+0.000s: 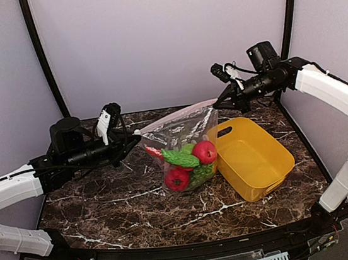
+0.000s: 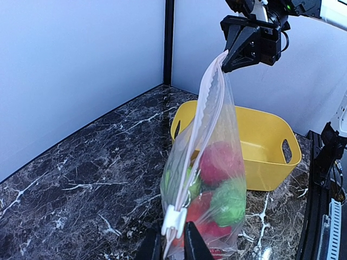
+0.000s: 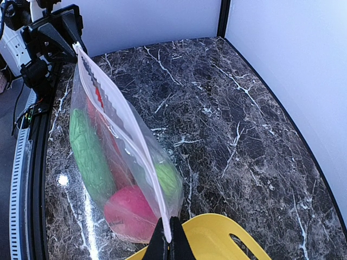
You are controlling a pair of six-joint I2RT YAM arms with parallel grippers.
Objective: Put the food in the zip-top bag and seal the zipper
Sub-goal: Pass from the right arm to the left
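Done loading food into zip-top bag strung between left gripper pinching zipper end and right gripper clenched on far-right corner; seemingly left with finishing the seal.

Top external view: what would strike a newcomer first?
The clear floppy plastic zip-top bag hangs stretched over the middle of the dark marble table, one end of its mouth pinched in the left jaws, the other in the right jaws. Inside it, bright red and green plastic toy food sags at the bottom. Right of it sits an empty-looking yellow plastic tub.
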